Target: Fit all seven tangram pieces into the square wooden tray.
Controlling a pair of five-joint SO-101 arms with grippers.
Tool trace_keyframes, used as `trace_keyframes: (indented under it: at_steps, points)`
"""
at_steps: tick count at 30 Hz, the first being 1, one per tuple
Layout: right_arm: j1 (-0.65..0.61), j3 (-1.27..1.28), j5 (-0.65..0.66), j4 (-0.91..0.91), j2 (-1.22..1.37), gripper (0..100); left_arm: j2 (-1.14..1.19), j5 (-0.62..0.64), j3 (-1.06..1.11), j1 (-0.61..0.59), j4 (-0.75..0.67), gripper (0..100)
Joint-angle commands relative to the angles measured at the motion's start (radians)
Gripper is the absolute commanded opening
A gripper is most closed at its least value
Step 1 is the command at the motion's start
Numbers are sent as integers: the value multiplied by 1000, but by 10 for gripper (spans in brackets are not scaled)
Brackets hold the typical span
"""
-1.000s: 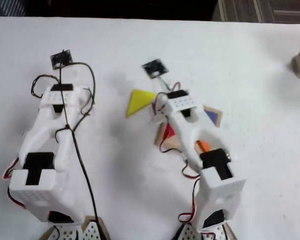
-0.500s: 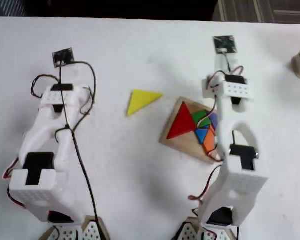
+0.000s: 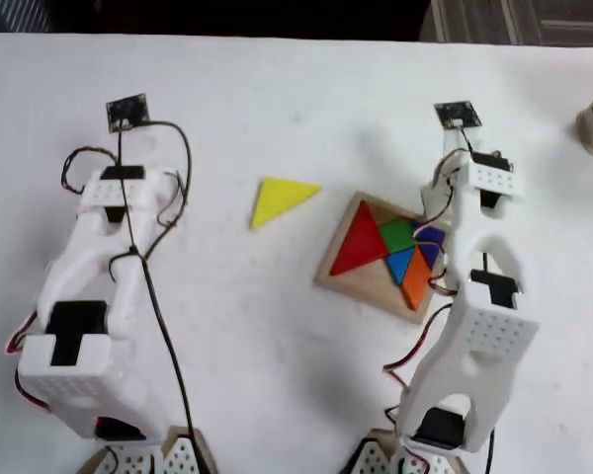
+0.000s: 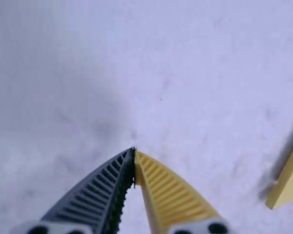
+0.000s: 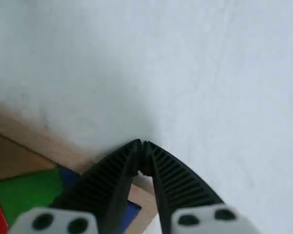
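On the white table (image 3: 247, 336) the square wooden tray (image 3: 364, 285) lies beside the right arm, holding a red triangle (image 3: 359, 242), green piece (image 3: 397, 235), blue piece (image 3: 403, 264), orange piece (image 3: 416, 282) and purple piece (image 3: 428, 240). The yellow triangle (image 3: 280, 197) lies outside it, between the arms. The left gripper (image 4: 134, 152) is pressed together, empty, over bare table; the right gripper (image 5: 141, 144), likewise closed and empty, is at the tray's corner
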Motion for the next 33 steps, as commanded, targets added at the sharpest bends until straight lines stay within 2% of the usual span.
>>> trace_keyframes:
  at_steps: [1, 8, 17, 24, 27, 30, 33]
  points:
    - [19, 28, 103, 162, -56, 19, -5, -12, -41, 10, -20, 22]
    - [38, 241, 180, 196, -193, 19, -5, -12, -41, 10, -20, 22]
    - [38, 629, 155, 130, -605, 19, -5, -12, -38, 12, -18, 22]
    - [27, 770, 157, 200, -900, 19, -7, -12, -26, 13, -20, 22]
    - [-54, 793, 167, 298, -981, 19, -7, -12, -26, 13, -20, 22]
    - [-219, 829, 213, 404, -989, 19, -7, -12, -26, 15, -20, 22]
    - [-341, 835, 143, 378, -964, 19, -7, -12, -26, 15, -20, 22]
